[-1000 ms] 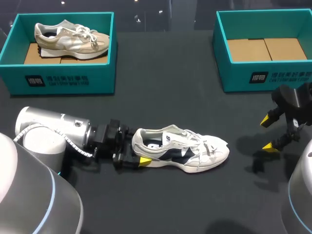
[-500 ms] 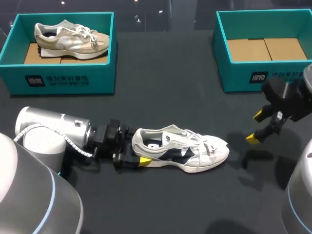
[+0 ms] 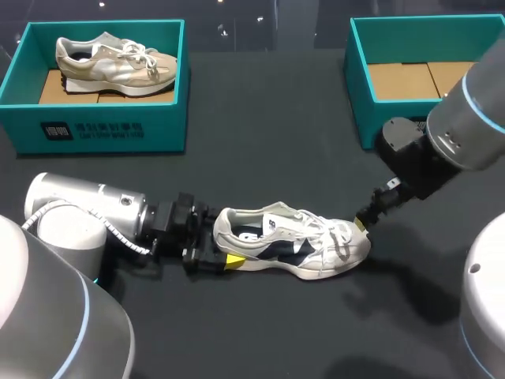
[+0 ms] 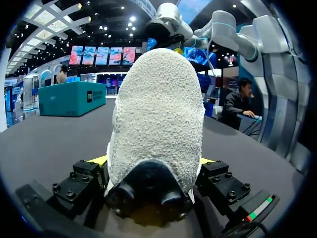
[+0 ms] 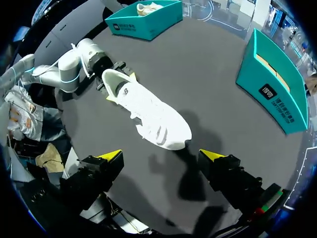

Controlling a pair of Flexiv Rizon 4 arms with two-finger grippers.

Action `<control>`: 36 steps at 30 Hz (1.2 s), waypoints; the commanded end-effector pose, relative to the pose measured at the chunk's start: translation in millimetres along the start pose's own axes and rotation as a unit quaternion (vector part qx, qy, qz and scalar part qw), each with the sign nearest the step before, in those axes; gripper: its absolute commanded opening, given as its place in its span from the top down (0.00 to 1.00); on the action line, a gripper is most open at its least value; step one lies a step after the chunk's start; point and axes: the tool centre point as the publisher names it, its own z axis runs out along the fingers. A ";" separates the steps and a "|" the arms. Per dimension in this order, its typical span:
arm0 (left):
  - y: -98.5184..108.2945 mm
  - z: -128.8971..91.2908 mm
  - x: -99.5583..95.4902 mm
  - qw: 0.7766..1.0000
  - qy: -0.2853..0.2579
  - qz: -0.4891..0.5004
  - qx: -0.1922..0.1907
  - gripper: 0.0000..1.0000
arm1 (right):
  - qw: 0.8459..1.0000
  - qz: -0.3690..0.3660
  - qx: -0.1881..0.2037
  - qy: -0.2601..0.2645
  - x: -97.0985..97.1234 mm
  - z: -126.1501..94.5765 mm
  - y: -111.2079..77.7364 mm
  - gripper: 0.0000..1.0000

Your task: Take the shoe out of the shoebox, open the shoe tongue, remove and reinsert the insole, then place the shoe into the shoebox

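The white shoe [image 3: 292, 241] is lying on its sole on the dark table [image 3: 268, 150], toe pointing toward the robot's right. The left gripper [image 3: 223, 243] is clamping its heel from both sides. The right gripper [image 5: 162, 154] is hovering just above the toe, fingers spread wide and holding nothing. Behind it, the empty teal shoebox [image 3: 426, 122] is sitting partly covered by the right arm. Well apart at far left, a second shoebox [image 3: 102, 126] is holding a beige shoe [image 3: 114, 63].
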 end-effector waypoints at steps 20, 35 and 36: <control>1.7 0.1 -3.6 1.000 0.000 0.000 -0.001 1.00 | 0.989 0.132 0.009 -0.073 28.6 23.0 33.8 0.00; 1.7 0.1 -3.6 1.000 0.000 0.000 -0.001 1.00 | 0.960 0.234 0.064 -0.142 69.2 53.6 86.6 0.00; 1.7 0.1 -3.6 1.000 0.000 0.000 -0.001 1.00 | 0.961 0.230 0.062 -0.140 70.7 55.6 88.4 0.00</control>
